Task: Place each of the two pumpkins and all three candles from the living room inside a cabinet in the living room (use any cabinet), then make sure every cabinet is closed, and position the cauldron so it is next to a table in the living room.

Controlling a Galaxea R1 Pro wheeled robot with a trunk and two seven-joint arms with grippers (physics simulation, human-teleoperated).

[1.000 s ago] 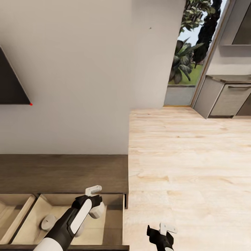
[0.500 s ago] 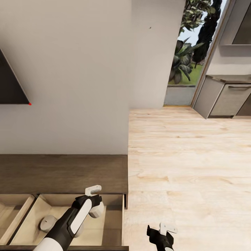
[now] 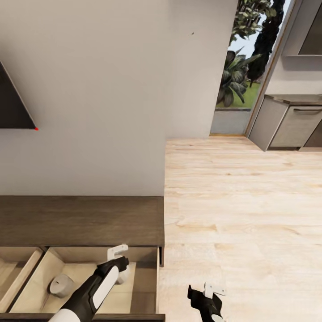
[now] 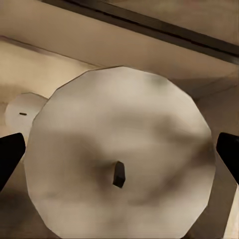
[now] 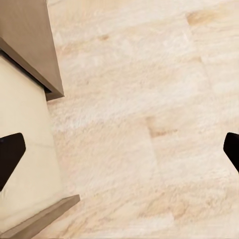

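Over the open drawer of the cabinet [image 3: 80, 221], the left hand [image 3: 117, 264] seems to grip a candle [image 4: 119, 159]. Lower it beside the other candle [image 3: 61, 285], then let go gently.

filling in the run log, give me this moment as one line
left gripper: candle between fingers over open drawer | second candle in drawer | right gripper: open, over floor
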